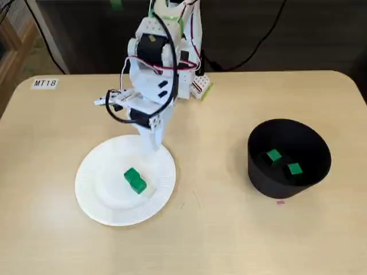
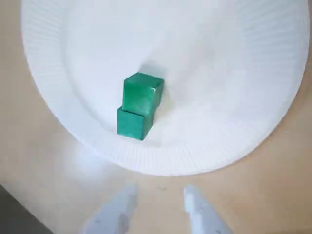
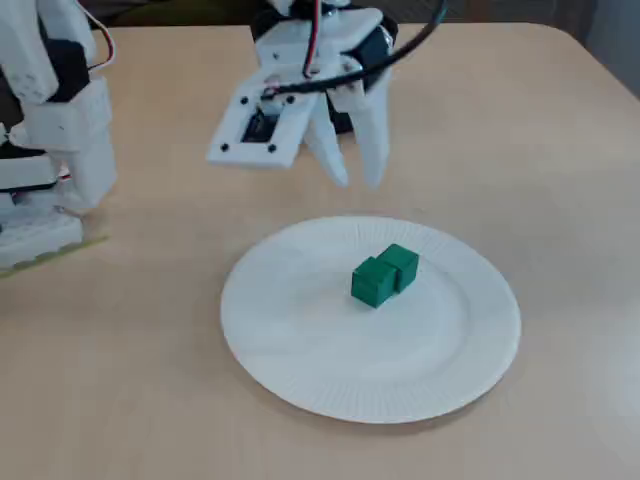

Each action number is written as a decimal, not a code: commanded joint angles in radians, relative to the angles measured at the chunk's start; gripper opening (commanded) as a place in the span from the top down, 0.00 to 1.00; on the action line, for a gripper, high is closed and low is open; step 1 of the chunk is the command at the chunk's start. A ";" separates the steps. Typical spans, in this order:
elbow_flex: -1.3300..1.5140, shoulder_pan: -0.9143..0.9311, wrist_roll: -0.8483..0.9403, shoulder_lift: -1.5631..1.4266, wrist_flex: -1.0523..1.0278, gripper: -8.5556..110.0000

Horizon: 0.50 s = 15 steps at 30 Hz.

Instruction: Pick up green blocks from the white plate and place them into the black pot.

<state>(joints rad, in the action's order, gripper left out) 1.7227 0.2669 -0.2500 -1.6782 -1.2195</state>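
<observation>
Your jaws stand partly apart with nothing between them, and the gripper [image 3: 357, 182] hangs over the white plate [image 1: 92, 192] at the rim nearest the arm's base. The plate is round paper with a finely fluted rim and a smooth centre. Near its middle sit two green blocks [image 2: 141, 95], crisp-edged cubes with a slight sheen, touching side to side. Well to the right of the plate in a fixed view stands the black pot [image 1: 287, 182], round, matte and straight-walled. It holds two more green blocks [image 1: 274, 155], lying slightly apart. A tiny pink mark [image 1: 280, 201] at the pot's foot may be tape. Beyond the plate, a white label [image 1: 45, 83] on the pale table [image 1: 229, 240] reads "MT18".
</observation>
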 commanded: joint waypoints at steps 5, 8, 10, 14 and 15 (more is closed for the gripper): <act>-0.222 0.000 -0.063 0.206 -0.043 0.71; -0.288 0.014 -0.083 0.275 -0.083 0.71; -0.301 0.025 -0.100 0.299 -0.091 0.70; -0.302 0.051 -0.120 0.325 -0.095 0.70; -0.302 0.057 -0.120 0.331 -0.092 0.70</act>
<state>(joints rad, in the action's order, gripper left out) 1.4665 0.3099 -0.3620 -1.3453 -1.3070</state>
